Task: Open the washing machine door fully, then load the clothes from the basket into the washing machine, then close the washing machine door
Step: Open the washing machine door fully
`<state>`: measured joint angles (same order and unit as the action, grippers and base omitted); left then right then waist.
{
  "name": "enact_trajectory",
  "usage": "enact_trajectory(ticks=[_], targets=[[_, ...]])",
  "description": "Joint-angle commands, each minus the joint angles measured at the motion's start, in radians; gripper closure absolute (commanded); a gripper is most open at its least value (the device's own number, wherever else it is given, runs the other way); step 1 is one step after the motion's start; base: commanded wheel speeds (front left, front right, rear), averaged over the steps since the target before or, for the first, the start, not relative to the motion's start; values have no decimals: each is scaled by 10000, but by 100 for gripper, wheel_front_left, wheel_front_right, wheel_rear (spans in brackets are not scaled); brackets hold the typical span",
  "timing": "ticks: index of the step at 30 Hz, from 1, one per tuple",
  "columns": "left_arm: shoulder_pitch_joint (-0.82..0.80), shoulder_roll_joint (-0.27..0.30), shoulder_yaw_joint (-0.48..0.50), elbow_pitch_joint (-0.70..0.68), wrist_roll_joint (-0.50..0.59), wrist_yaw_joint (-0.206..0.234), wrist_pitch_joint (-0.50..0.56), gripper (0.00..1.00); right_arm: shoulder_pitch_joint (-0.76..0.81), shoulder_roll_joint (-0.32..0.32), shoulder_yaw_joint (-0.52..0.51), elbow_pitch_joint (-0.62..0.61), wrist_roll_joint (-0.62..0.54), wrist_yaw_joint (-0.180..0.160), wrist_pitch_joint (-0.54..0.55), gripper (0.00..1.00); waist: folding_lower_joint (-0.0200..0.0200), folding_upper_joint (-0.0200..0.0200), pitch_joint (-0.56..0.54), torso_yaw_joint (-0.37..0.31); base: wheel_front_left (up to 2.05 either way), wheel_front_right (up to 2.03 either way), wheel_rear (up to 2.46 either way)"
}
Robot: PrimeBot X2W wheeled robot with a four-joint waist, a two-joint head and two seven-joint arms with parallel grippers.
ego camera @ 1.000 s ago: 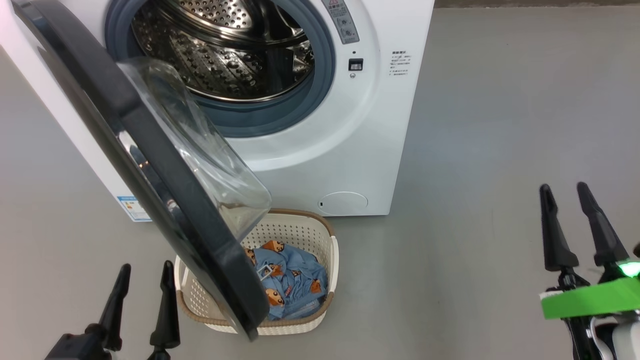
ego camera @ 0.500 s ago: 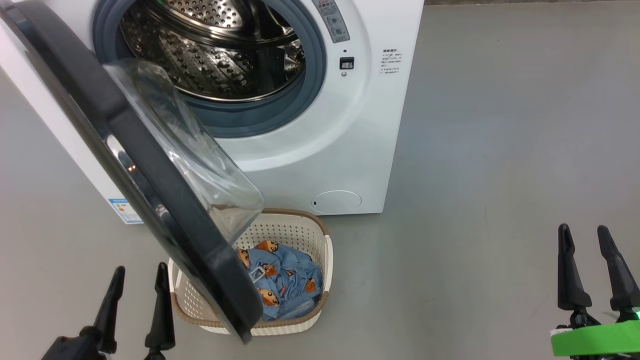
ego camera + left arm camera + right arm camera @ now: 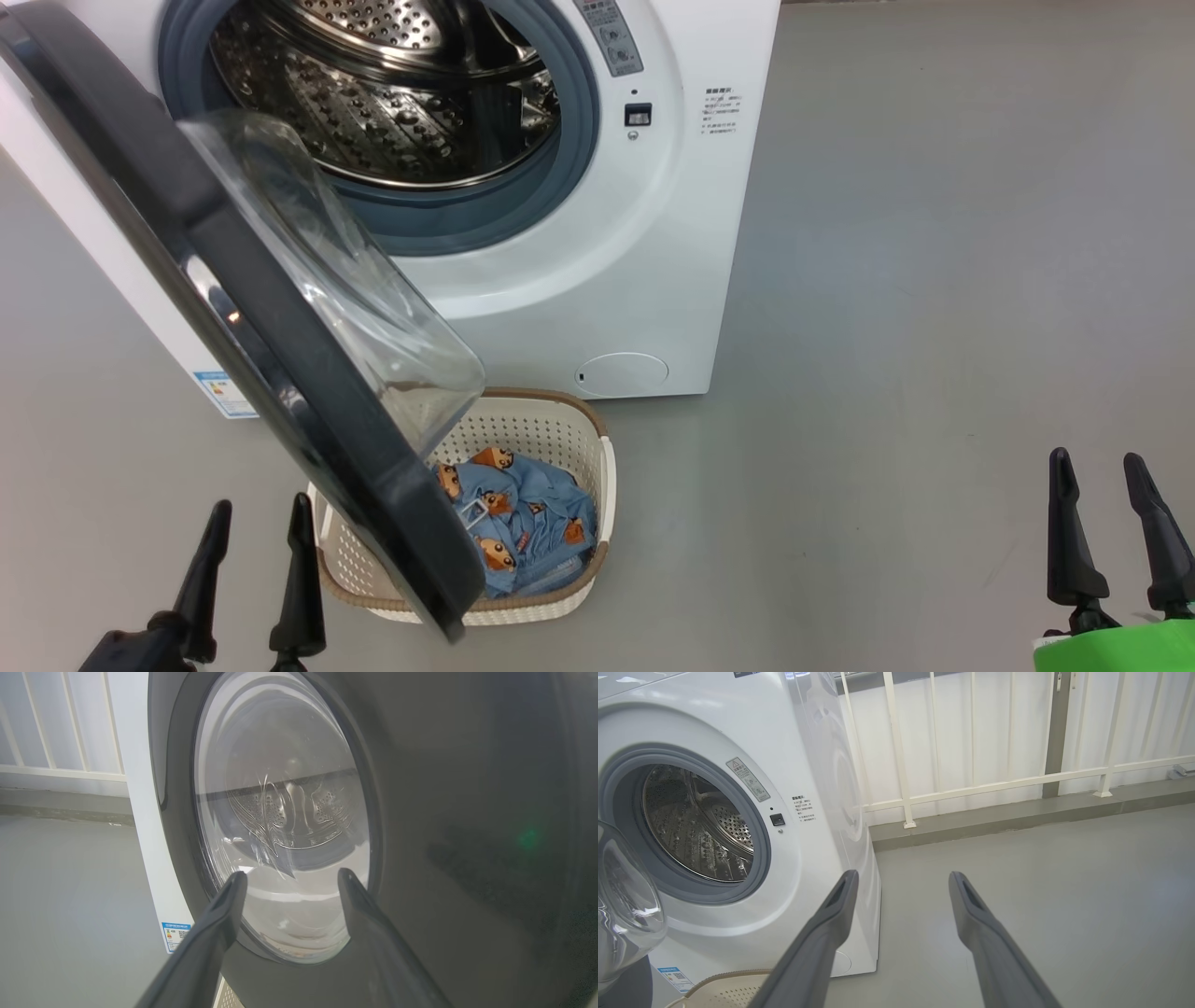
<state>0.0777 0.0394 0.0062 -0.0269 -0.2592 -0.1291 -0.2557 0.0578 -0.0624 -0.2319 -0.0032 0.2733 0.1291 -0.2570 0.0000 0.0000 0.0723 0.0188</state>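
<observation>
The white washing machine point(image 3: 653, 233) stands at the top of the head view with its steel drum point(image 3: 392, 84) exposed. The washing machine door point(image 3: 243, 308), black-rimmed with a clear glass bowl, hangs partly open and reaches out over the basket point(image 3: 597, 523). The cream basket sits on the floor before the machine and holds the clothes point(image 3: 523, 523), a light blue garment with orange animal prints. My left gripper point(image 3: 260, 515) is open just left of the door's lower edge; in the left wrist view the left gripper point(image 3: 290, 877) faces the door point(image 3: 467, 812). My right gripper point(image 3: 1094, 464) is open far to the right, holding nothing.
Grey floor point(image 3: 934, 280) spreads wide to the right of the machine. A white railing point(image 3: 994, 784) and a low kerb run behind it. A blue label sticker point(image 3: 215, 392) marks the machine's lower left corner.
The head camera has shifted, so the whole scene slid left and up. My right gripper has dropped lower in the view. The door, basket and left gripper keep their places relative to each other.
</observation>
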Motion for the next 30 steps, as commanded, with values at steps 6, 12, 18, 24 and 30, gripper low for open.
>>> enact_trajectory(ticks=[6,12,18,24,30], targets=[[-169,108,362,-224,69,-15,-61,0,-39,-19,131,-150,-245,16,-47,0,0,0,-61,37,0,0,0],[-88,108,370,-211,68,-15,-61,0,61,32,134,-43,-277,16,-47,0,0,0,-187,84,0,0,0],[-25,108,382,-233,57,-15,-61,0,129,59,135,31,-276,16,-47,0,0,0,-241,96,0,0,0],[13,108,376,-269,75,-15,-61,0,182,76,137,87,-293,16,-47,0,0,0,-264,127,0,0,0],[23,108,397,-301,77,-15,-61,0,181,93,158,66,-271,16,-47,0,0,0,-232,131,0,0,0]])
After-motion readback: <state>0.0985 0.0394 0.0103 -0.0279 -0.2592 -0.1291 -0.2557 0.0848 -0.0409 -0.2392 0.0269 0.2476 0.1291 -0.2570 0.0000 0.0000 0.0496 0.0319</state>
